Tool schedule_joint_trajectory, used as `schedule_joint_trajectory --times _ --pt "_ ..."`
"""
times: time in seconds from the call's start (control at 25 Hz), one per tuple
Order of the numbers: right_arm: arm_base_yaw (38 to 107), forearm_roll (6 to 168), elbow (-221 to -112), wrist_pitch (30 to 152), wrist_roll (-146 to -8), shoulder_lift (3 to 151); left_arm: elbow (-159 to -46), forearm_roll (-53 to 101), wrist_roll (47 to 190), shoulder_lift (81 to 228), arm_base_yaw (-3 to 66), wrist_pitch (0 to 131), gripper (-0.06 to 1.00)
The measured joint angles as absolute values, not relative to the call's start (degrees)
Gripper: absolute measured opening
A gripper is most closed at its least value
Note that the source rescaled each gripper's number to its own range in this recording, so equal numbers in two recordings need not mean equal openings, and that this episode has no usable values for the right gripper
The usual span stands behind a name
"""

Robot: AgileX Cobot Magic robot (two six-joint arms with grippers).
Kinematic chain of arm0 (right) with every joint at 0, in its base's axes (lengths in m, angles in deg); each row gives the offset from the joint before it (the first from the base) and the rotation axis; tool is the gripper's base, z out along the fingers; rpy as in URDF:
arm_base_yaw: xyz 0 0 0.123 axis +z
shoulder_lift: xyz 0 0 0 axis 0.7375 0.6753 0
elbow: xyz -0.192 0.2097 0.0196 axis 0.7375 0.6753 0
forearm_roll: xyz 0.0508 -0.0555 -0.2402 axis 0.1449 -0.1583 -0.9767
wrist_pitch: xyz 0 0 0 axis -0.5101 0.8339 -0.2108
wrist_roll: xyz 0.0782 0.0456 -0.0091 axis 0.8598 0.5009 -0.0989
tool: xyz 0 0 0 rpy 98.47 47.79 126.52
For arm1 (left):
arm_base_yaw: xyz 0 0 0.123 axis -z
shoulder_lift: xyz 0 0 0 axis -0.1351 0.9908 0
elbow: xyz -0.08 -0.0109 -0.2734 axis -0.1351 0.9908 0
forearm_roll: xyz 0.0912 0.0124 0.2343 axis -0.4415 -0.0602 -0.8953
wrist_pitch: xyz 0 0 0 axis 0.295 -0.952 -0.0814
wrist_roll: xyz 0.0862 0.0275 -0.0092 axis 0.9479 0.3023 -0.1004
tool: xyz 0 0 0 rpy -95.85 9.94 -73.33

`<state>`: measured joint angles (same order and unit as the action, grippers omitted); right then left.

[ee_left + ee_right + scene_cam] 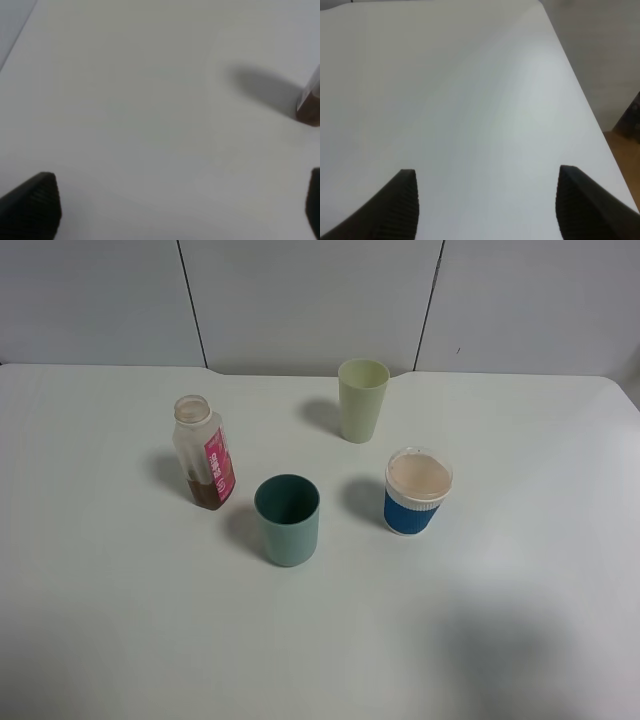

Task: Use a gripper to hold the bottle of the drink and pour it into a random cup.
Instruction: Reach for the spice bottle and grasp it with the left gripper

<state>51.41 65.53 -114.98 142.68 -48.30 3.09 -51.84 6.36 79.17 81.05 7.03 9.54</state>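
White counter [100,620] holds the uncapped bottle [205,455] upright just left of the teal cup [287,520], handy for the left end effector [175,205]; it and the right end effector [490,200] gape wide, empty.

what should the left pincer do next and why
Probably ease the left pincer toward the small clear plastic bottle with the pink-red label: its jaws stand open over bare white table, and the bottle shows only at the edge of its wrist view.
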Motion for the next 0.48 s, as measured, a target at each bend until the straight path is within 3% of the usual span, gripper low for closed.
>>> schedule_joint_trajectory --times 0.48 --pt "51.41 65.53 -114.98 142.68 -48.30 3.09 -51.84 6.36 79.17 81.05 7.03 9.54 1.00"
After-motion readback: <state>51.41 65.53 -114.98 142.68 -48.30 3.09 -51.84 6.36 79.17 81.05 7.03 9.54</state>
